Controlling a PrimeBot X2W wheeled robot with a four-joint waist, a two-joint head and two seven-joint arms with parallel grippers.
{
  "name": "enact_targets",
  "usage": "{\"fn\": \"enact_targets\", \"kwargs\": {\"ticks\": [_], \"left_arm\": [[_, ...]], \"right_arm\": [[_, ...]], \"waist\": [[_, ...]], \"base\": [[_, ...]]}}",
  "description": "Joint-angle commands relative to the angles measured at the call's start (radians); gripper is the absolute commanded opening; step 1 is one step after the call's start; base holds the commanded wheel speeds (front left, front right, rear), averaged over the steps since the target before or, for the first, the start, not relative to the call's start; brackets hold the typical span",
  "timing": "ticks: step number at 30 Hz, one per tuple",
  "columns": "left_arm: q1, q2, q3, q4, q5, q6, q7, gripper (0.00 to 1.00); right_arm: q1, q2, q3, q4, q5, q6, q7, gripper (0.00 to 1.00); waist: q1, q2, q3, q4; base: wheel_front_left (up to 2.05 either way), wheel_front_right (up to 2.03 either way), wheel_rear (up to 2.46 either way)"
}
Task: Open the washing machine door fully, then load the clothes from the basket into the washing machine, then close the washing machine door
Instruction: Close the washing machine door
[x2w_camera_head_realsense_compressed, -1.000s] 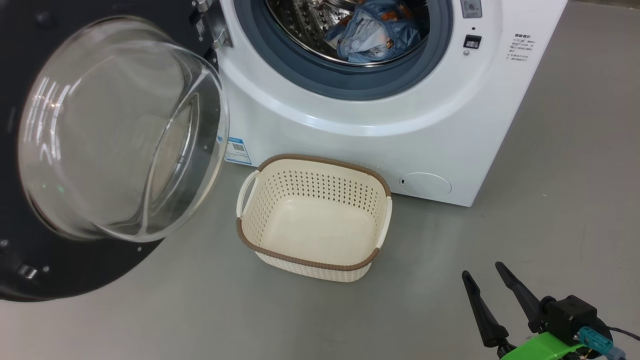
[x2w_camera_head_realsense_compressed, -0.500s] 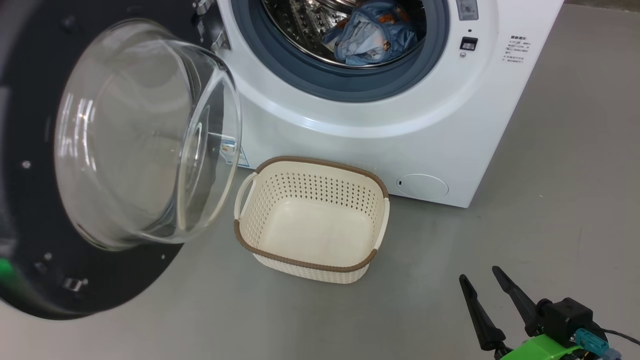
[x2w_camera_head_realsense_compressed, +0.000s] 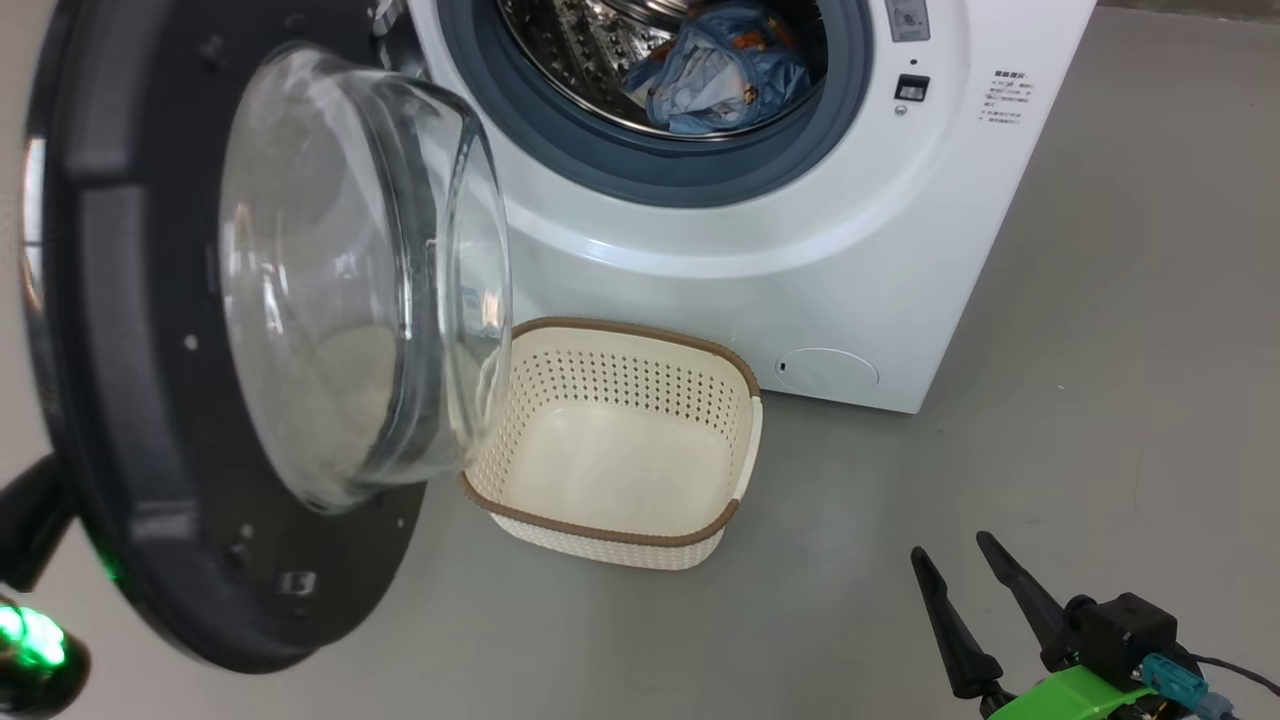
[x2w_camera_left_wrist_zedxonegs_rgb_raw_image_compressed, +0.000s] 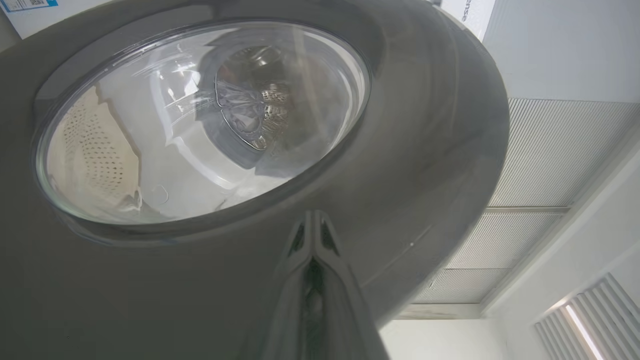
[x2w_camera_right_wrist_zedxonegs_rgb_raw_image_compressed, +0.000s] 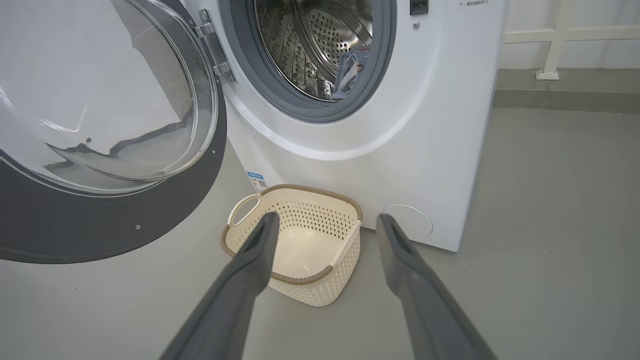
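The washing machine (x2w_camera_head_realsense_compressed: 800, 250) (x2w_camera_right_wrist_zedxonegs_rgb_raw_image_compressed: 430, 125) stands with its drum exposed, and the light-blue clothes (x2w_camera_head_realsense_compressed: 715, 75) (x2w_camera_right_wrist_zedxonegs_rgb_raw_image_compressed: 350, 75) lie inside it. The washing machine door (x2w_camera_head_realsense_compressed: 130, 400) (x2w_camera_right_wrist_zedxonegs_rgb_raw_image_compressed: 100, 230) stands partly swung out on its left hinge, its glass bowl overlapping the basket's left side in the head view. My left gripper (x2w_camera_left_wrist_zedxonegs_rgb_raw_image_compressed: 314, 216) is shut, with its tips pressed against the door's dark outer face (x2w_camera_left_wrist_zedxonegs_rgb_raw_image_compressed: 425, 150). The cream basket (x2w_camera_head_realsense_compressed: 620, 330) (x2w_camera_right_wrist_zedxonegs_rgb_raw_image_compressed: 300, 189) sits on the floor before the machine with nothing in it. My right gripper (x2w_camera_head_realsense_compressed: 950, 548) (x2w_camera_right_wrist_zedxonegs_rgb_raw_image_compressed: 326, 218) hangs open at the lower right, holding nothing.
Grey floor (x2w_camera_head_realsense_compressed: 1100, 400) stretches to the right of the machine and in front of the basket. A dark part of my left arm with a green light (x2w_camera_head_realsense_compressed: 30, 630) shows behind the door's lower left edge. A white rail (x2w_camera_right_wrist_zedxonegs_rgb_raw_image_compressed: 550, 40) stands along the far wall.
The door has swung rightward toward the machine's opening, and its glass bowl now overlaps the basket's left handle. My left arm's lit end has come into sight. The right gripper has stayed put.
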Motion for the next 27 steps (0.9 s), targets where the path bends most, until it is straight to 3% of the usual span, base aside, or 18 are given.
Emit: {"fn": "enact_targets", "kwargs": {"ticks": [1,7,14,27], "left_arm": [[0.003,0.018,0.002,-0.059,-0.016,0.009,0.029,0.0],[0.012,-0.059,-0.056,-0.15,-0.026,0.013,0.037,0.0],[0.015,-0.105,-0.167,-0.192,-0.034,-0.033,0.007,0.0],[-0.067,-0.112,-0.49,-0.095,-0.173,-0.177,-0.3,0.0]], "right_arm": [[-0.026,-0.002,0.022,-0.018,0.014,0.003,-0.011,1.0],[-0.039,0.011,0.028,-0.017,0.016,0.003,-0.012,1.0],[-0.045,0.02,0.017,-0.019,0.017,0.003,-0.012,1.0],[-0.051,0.032,0.005,-0.021,0.015,0.003,-0.012,1.0]], "waist": [[-0.0001,0.0,0.002,-0.004],[-0.0001,0.0,0.01,-0.039],[-0.0001,0.0,0.02,-0.087],[-0.0001,0.0,0.039,-0.176]], "base": [[0.0,0.0,0.0],[0.0,0.0,0.0],[0.0,0.0,0.0],[0.0,0.0,0.0]]}}
